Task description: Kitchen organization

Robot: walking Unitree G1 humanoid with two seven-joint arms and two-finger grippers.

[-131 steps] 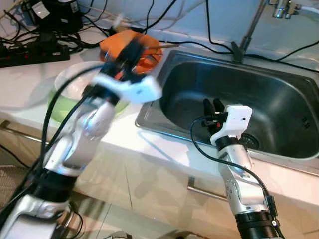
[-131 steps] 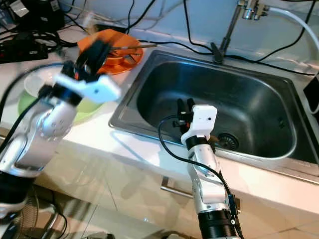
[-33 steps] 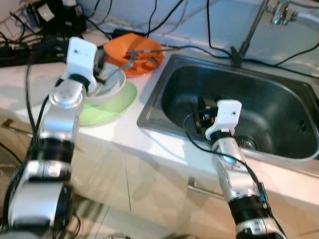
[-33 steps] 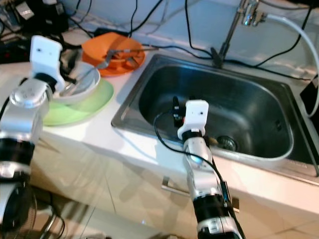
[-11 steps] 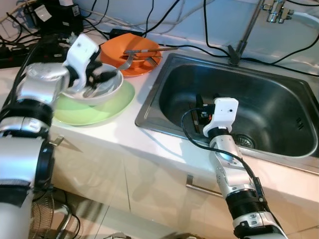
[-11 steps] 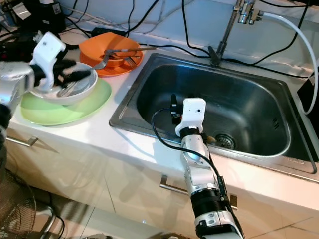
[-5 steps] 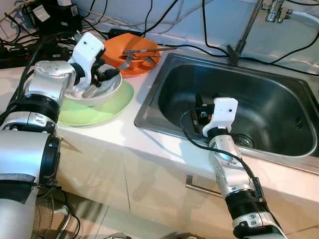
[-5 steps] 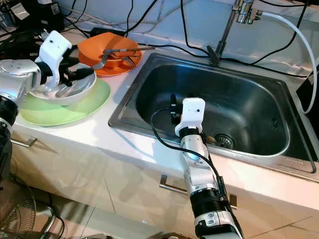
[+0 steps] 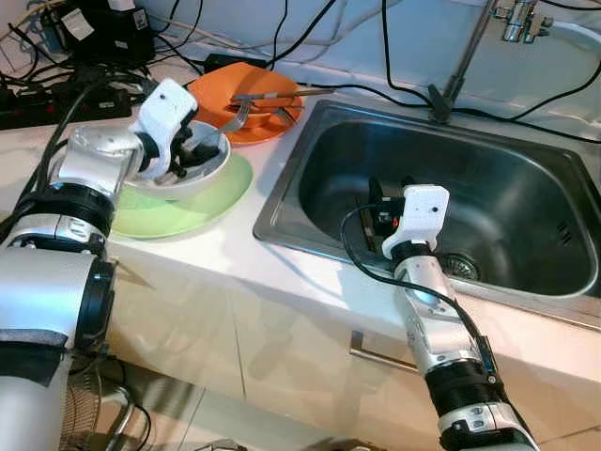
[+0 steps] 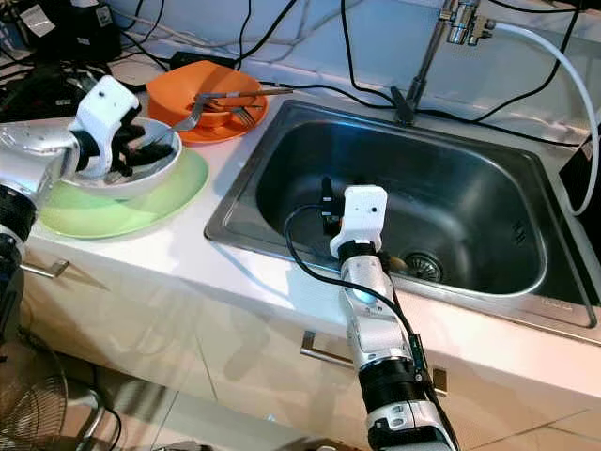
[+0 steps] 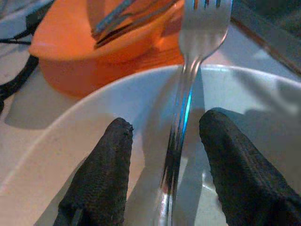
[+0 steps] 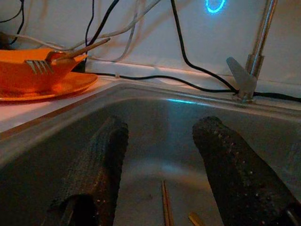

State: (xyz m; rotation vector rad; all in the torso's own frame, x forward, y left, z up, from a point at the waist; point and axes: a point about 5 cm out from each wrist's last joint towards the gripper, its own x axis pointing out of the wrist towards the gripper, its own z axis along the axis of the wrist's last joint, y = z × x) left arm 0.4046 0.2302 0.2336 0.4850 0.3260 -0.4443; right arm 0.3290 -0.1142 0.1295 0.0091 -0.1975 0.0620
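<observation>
I am lowering the left gripper [image 11: 164,174], fingers spread wide, astride the fork [image 11: 188,94] in the white bowl [image 9: 202,174]; closing off-centre is probably risking flicking it out.

The fork [image 11: 181,122] is running off the wrist picture's edges — tine tips and handle end cut off. The left gripper [image 9: 188,155] is hiding part of the white bowl [image 9: 208,173].

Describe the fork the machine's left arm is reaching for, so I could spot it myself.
Start at the steel sink and look left along the counter to the white bowl on the green plate. The fork lies in that bowl, between the open fingers of the left tool, tines toward the orange bowl. Some other utensils sit in the orange bowl.
</observation>
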